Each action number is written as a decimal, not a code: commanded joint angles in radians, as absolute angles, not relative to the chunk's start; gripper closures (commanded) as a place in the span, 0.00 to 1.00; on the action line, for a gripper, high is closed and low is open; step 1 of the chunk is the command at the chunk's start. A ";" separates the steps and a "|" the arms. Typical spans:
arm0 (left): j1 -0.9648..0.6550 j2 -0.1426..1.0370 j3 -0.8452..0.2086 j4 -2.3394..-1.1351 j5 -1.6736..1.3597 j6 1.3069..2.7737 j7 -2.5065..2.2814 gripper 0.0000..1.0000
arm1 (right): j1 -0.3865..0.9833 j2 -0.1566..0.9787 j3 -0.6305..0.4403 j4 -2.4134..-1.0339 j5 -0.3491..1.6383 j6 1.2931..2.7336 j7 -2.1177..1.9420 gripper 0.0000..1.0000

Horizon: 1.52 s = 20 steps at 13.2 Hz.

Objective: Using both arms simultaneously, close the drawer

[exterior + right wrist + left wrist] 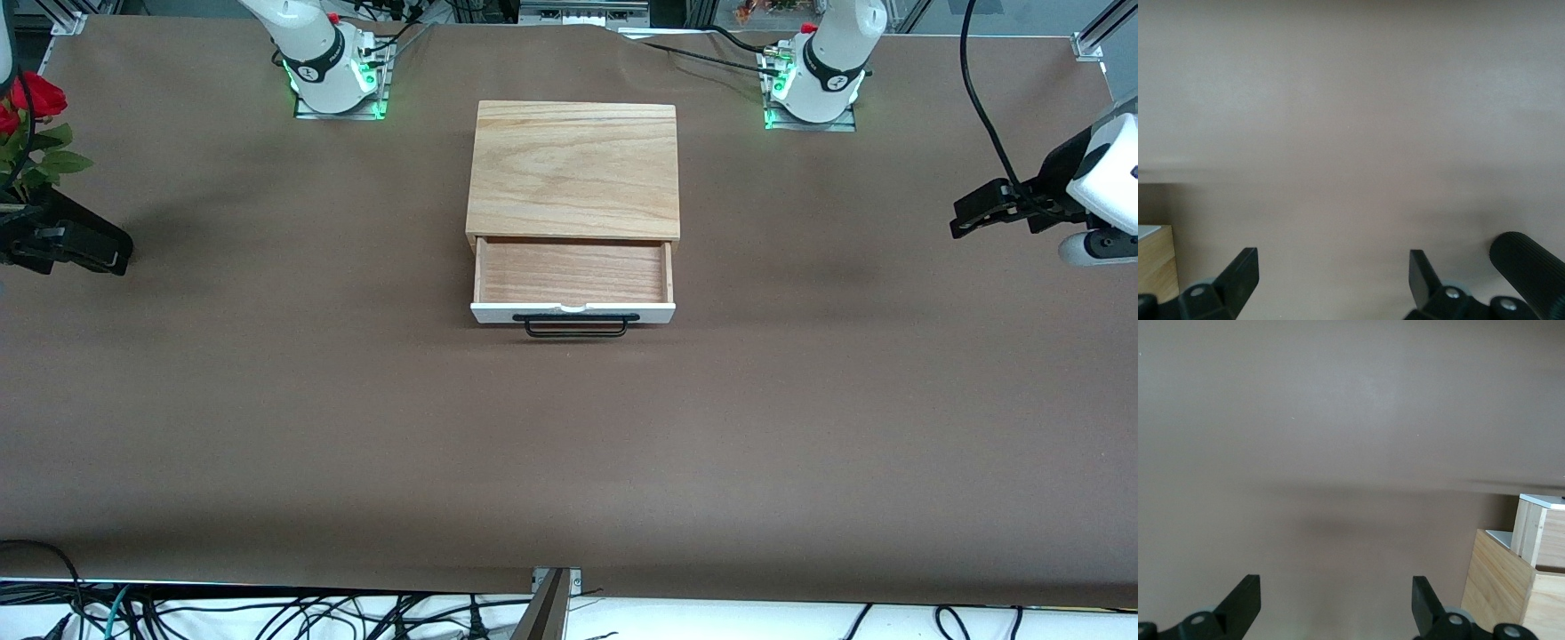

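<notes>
The drawer (573, 273) stands pulled out of the light oak box (574, 169) in the middle of the table. Its pale wooden bottom is bare, and its white front panel (573, 312) and black wire handle (576, 325) face the front camera. My left gripper (960, 220) hangs open and empty above the table at the left arm's end, well apart from the drawer. My right gripper (120, 253) hangs open and empty at the right arm's end, also well apart. The left wrist view shows open fingertips (1245, 600), the box (1498, 587) and the drawer's side (1538, 533).
A red rose (36, 98) with green leaves stands at the table's edge by my right gripper. A black ribbed cylinder (1531, 267) shows beside the right fingers (1425, 277). The brown table cloth (569, 444) spreads around the box. Cables lie along the front edge.
</notes>
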<state>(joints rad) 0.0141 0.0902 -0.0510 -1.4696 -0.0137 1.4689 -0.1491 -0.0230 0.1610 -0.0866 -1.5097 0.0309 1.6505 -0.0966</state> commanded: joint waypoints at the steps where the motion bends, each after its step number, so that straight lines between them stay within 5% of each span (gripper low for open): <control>1: 0.025 0.097 -0.060 -1.468 -0.031 1.473 -0.149 0.00 | -0.025 0.169 -0.084 -1.489 0.031 1.646 -0.092 0.00; 20: 0.040 0.060 -0.063 -1.514 -0.026 1.482 -0.143 0.00 | -0.025 0.172 -0.086 -1.491 0.034 1.647 -0.092 0.00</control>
